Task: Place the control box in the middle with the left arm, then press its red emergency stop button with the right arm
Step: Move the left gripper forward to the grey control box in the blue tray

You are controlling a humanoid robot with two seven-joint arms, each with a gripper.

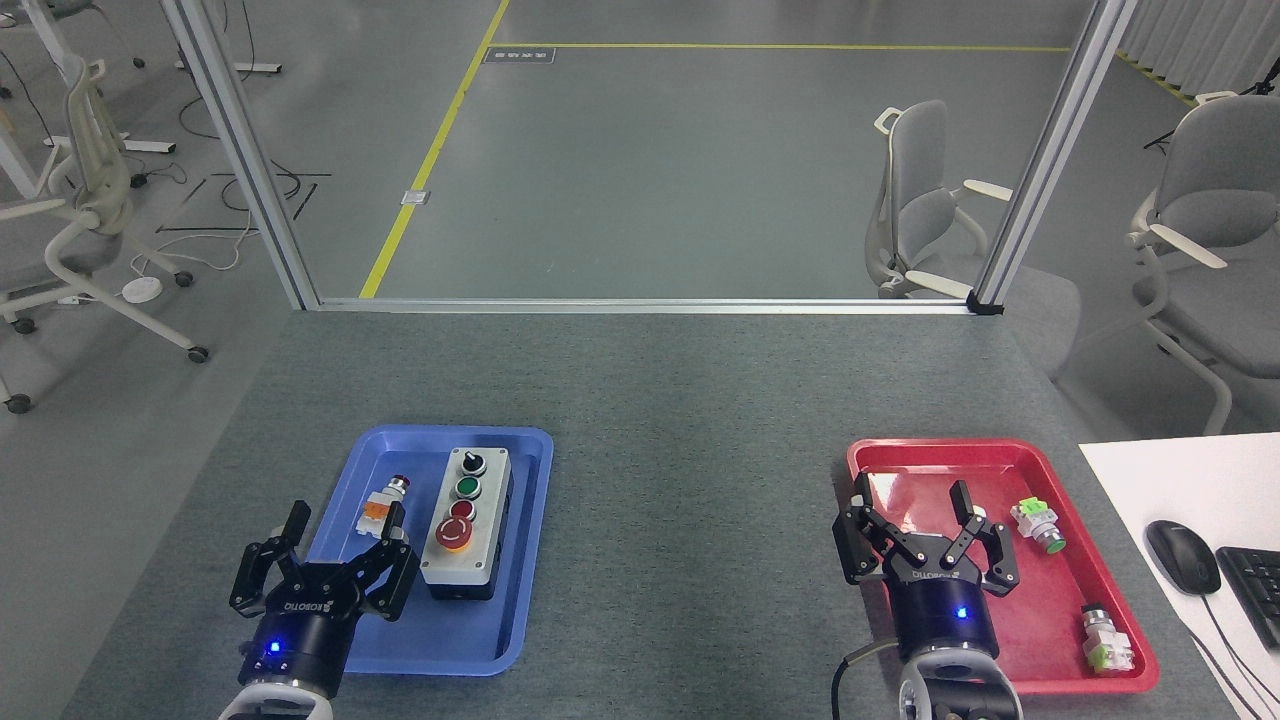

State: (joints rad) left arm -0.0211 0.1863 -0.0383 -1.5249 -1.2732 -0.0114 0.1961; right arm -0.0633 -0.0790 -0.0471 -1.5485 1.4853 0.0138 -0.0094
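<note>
Left pincer (342, 540), fingers apart, is hovering beside the box (467, 522) in the blue tray (520, 445), lining up a grasp; right pincer (908, 510), also apart, is waiting over the red tray (1000, 445)

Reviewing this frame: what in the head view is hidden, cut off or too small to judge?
- Keyboard: cut off by the right edge.
- Near left corner of the blue tray: behind the left gripper.
- Red tray floor: partly hidden by the right gripper.
- Control box button markings: too small to read.
</note>
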